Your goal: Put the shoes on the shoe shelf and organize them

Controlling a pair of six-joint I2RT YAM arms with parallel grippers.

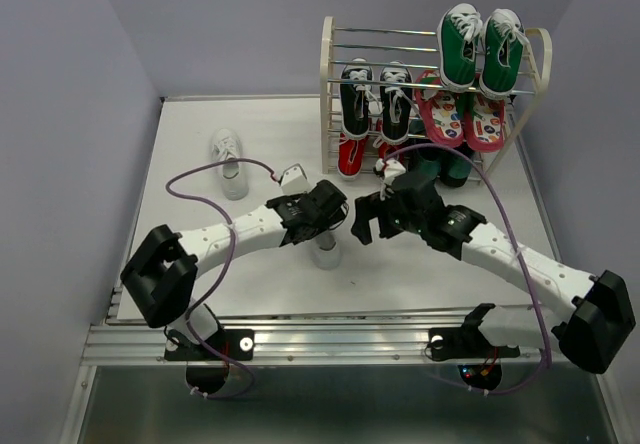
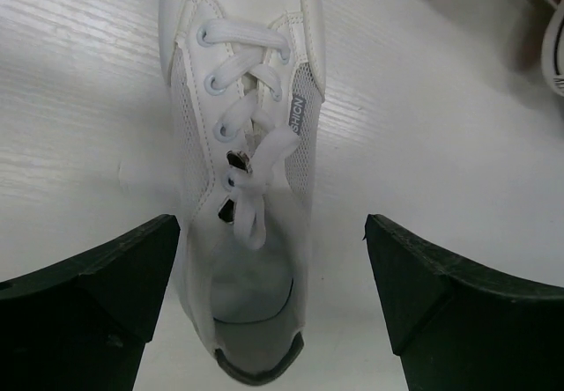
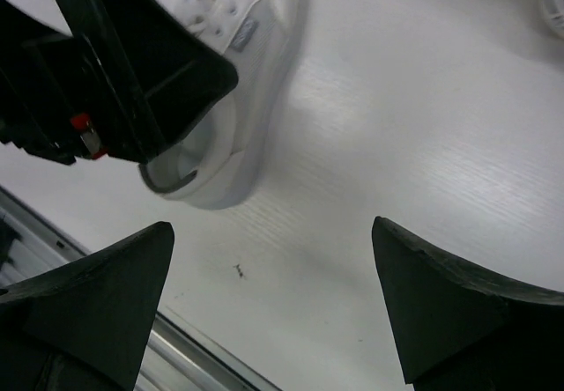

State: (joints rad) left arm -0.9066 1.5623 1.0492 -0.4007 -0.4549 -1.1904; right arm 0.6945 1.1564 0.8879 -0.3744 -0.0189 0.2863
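left end effector (image 2: 271, 224): open, pointing down astride white lace-up sneaker (image 2: 247, 100) | right end effector (image 3: 273, 228): open, well above white bench (image 3: 423, 100)

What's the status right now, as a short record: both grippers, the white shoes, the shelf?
left gripper: open, fingers either side of white lace-up sneaker
right gripper: open, empty, over bare table
second white sneaker: on the table, left of shelf
cream-framed metal-rod shoe shelf: holds black sneakers, red sneakers, green sneakers, pink flip-flops
not yet shelved: both white sneakers
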